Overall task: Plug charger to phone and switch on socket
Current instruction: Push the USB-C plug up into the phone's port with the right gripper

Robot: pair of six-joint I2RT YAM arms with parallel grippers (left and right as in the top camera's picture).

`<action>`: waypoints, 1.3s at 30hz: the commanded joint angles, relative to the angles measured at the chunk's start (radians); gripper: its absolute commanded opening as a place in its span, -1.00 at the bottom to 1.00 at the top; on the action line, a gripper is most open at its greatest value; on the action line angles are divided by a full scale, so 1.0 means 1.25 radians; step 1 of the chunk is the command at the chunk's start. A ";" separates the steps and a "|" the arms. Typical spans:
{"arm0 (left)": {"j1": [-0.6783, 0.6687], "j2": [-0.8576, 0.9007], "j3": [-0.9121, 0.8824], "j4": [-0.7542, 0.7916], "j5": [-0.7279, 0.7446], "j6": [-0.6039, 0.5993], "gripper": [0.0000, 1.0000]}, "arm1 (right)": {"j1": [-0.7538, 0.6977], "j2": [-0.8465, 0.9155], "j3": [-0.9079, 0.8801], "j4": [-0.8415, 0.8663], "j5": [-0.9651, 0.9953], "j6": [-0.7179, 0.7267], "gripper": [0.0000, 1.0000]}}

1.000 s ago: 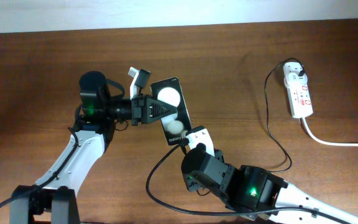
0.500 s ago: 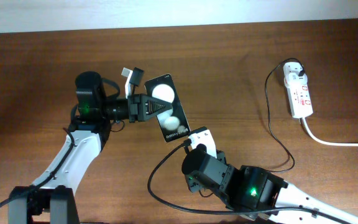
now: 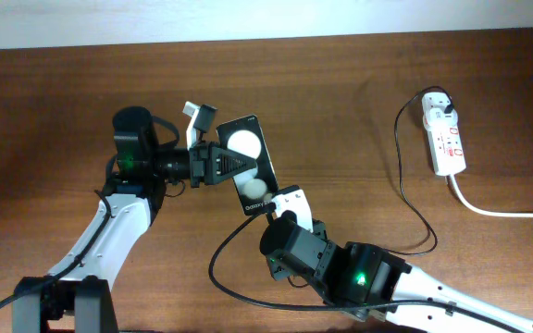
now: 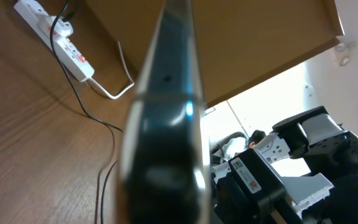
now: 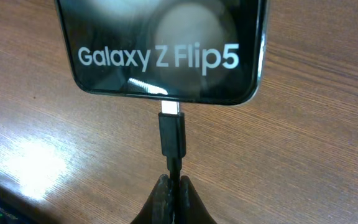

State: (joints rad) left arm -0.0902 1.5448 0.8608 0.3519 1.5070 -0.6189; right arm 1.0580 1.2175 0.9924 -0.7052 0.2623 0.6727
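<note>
- The right hand [image 5: 171, 194] has its two dark, rounded fingertips [image 5: 159, 200] pressed together on the thin black cable of the charger [image 5: 174, 163]. The grip is just behind the connector [image 5: 171, 135].
- The connector is a short black oblong body with a small silver tip. It stands straight out from the fingertips, and the tip meets the middle of the lower edge of the phone [image 5: 166, 53]. How deep the tip sits cannot be told.
- The phone is a flat black slab with rounded corners and a thin metal rim. Its glossy face carries white lettering near the connector end and soft round glare above it.
- From overhead the phone [image 3: 252, 163] lies between the two arms. One end is at the right hand and its middle is in the left hand [image 3: 226, 163].
- The left hand is clamped on the phone through its thickness, one black finger lying over the face and the other behind. In the left wrist view the phone's shiny edge fills the middle of the picture, held up off the counter [image 3: 340, 83].
- The counter is dark brown wood with a fine straight grain.
- The charger's cable loops loosely behind the right arm, then runs far to the right.
- There it climbs to the socket [image 3: 445, 139], a long white strip with red marks. The socket lies well apart from both hands, with a dark plug at its far end.
- A thick white cord [image 3: 500, 212] leaves the socket's near end.
</note>
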 commanded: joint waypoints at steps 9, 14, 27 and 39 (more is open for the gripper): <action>-0.001 -0.003 0.006 -0.009 -0.008 0.030 -1.00 | -0.005 -0.002 0.016 0.016 -0.014 -0.005 -0.92; -0.001 -0.003 0.006 -0.032 -0.002 0.030 -1.00 | -0.005 -0.002 0.016 0.020 0.007 -0.005 -0.92; -0.001 -0.003 0.006 -0.032 -0.002 0.030 -1.00 | -0.005 -0.002 0.016 0.025 0.009 0.013 -0.92; -0.001 -0.003 0.006 -0.045 0.054 0.042 -1.00 | -0.005 -0.002 0.016 0.127 0.074 -0.060 -0.92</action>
State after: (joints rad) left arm -0.0742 1.5448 0.8665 0.3035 1.4933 -0.6010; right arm 1.0584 1.2198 0.9867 -0.6201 0.2699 0.6331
